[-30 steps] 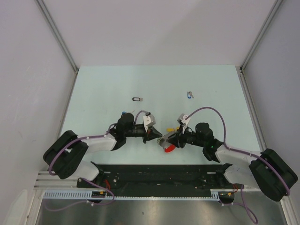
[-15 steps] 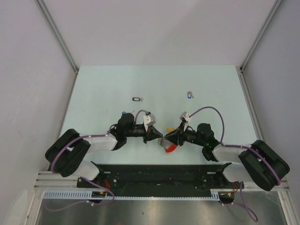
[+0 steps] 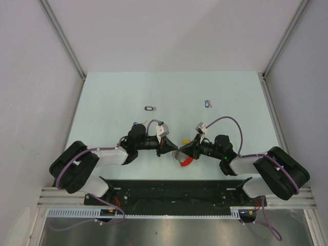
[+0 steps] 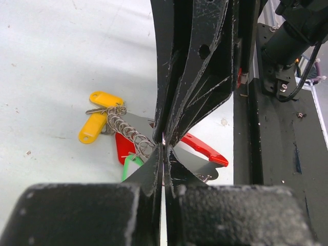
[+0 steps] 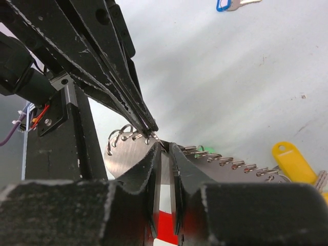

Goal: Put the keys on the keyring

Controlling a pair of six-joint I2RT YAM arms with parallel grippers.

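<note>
The keyring, with its red curved band and yellow tag, lies near the table's front middle. My left gripper and right gripper meet tip to tip over it. In the left wrist view my left gripper is shut on the ring's thin metal, beside the coiled wire, yellow tags, green tag and red band. In the right wrist view my right gripper is closing on the thin metal at my left gripper's tips. A black-tagged key and a blue-tagged key lie apart, farther back.
The black base rail runs along the near table edge in front of both grippers. Grey walls close in the table on the left, right and far sides. The blue-tagged key also shows at the top of the right wrist view.
The right arm's rear links have swung left toward the middle. Both grippers stay pinched together at the keyring, which has hardly moved.
</note>
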